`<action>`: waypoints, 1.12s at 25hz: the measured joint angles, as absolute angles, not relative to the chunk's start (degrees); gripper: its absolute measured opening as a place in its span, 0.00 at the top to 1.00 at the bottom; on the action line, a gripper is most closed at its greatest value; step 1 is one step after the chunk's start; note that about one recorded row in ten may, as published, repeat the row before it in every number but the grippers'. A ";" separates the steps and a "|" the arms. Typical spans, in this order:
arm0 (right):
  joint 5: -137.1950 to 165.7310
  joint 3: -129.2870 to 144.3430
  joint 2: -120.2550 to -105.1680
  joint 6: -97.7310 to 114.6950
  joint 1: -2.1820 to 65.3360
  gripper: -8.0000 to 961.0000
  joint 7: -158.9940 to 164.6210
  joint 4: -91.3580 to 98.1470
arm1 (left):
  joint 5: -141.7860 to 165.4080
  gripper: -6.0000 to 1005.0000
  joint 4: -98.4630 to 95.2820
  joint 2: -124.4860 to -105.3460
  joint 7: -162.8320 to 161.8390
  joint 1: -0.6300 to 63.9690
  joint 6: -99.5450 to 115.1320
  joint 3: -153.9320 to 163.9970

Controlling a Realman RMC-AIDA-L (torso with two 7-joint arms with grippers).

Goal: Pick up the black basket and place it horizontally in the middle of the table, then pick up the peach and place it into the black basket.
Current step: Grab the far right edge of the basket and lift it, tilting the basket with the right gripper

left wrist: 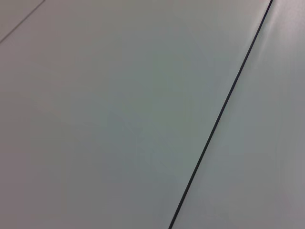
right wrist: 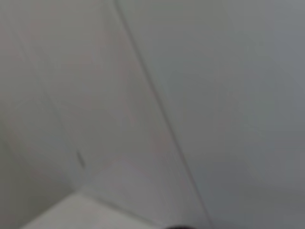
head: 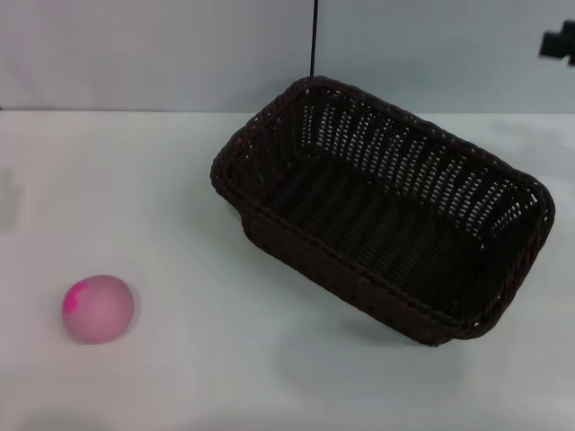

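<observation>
The black basket (head: 386, 215) stands upright on the white table (head: 225, 377), right of the middle. It is turned diagonally, with its long side running from far left to near right, and it is empty. The peach (head: 98, 308) lies on the table at the near left, well apart from the basket, magenta patch up. A small dark part at the top right edge of the head view looks like my right gripper (head: 559, 42), raised above and beyond the basket's far right corner. My left gripper is out of view. Both wrist views show mostly pale wall.
A thin black cable (head: 314, 40) runs down the back wall behind the basket. It also shows as a dark line in the left wrist view (left wrist: 224, 109). Open tabletop lies between the peach and the basket.
</observation>
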State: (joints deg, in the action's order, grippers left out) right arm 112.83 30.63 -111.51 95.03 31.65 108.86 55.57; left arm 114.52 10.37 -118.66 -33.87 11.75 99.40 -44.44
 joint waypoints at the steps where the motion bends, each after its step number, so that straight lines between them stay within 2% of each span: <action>1: 115.39 30.61 -111.05 96.00 33.08 0.36 110.47 56.10 | 114.51 0.19 10.37 -118.65 -33.88 11.73 99.40 -44.30; 7: 132.92 30.43 -107.90 100.22 42.69 0.24 117.01 58.13 | 114.51 0.19 10.37 -118.65 -33.90 11.69 99.40 -42.91; 10: 142.57 31.81 -107.38 103.14 47.17 0.19 118.13 57.61 | 114.50 0.19 10.37 -118.65 -33.91 11.69 99.36 -42.65; 13: 147.49 37.30 -107.92 104.30 48.96 0.15 119.40 58.12 | 114.51 0.19 10.37 -118.65 -33.91 11.71 99.35 -42.31; 23: 150.48 46.43 -110.30 99.67 48.46 0.14 121.23 58.41 | 114.50 0.19 10.91 -118.83 -33.93 11.58 99.26 -40.91; 28: 154.18 46.94 -112.69 97.07 47.81 0.14 121.15 58.24 | 114.50 0.19 11.00 -118.78 -33.93 11.66 99.13 -40.87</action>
State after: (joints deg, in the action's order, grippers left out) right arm 154.18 46.94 -112.69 97.07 47.81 121.15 58.24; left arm 114.50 11.00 -118.78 -33.93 11.66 99.13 -40.87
